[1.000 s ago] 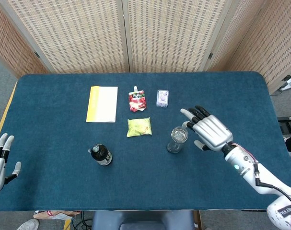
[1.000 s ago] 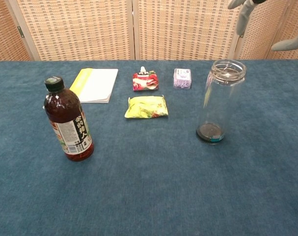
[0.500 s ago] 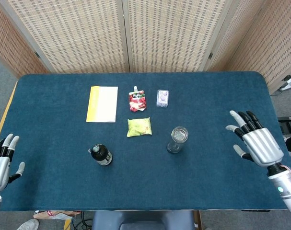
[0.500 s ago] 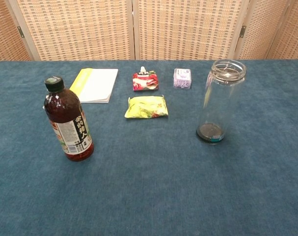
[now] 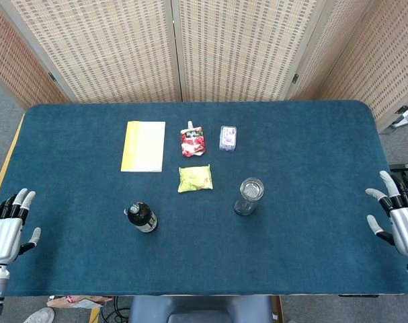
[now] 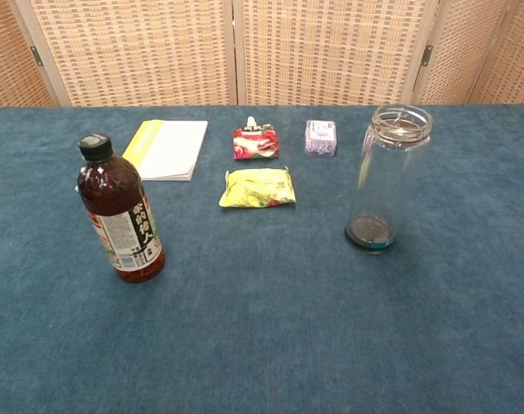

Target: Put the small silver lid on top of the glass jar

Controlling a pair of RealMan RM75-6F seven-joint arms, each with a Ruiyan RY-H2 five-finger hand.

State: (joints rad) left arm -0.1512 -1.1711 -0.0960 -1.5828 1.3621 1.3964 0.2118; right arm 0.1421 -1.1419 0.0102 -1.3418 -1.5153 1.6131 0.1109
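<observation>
The clear glass jar [image 5: 248,196] [image 6: 385,178] stands upright right of the table's middle, with a dark base. From above its mouth looks silvery grey; the small lid does not lie on it. No loose lid shows on the cloth. My right hand [image 5: 400,218] hovers at the table's right edge, far from the jar, fingers apart and holding nothing. At the front left corner my left hand [image 5: 7,229] is also spread and holds nothing. Neither hand shows in the chest view.
A dark sauce bottle [image 5: 142,217] [image 6: 119,210] stands front left of the jar. Behind lie a yellow-white notebook [image 5: 143,145], a red pouch [image 5: 192,140], a green-yellow packet [image 5: 195,178] and a small purple pack [image 5: 228,137]. Blue cloth covers the table [image 5: 311,141].
My right hand has drawn back from just beside the jar to the table's right edge. The left hand shifted slightly. The jar has not moved.
</observation>
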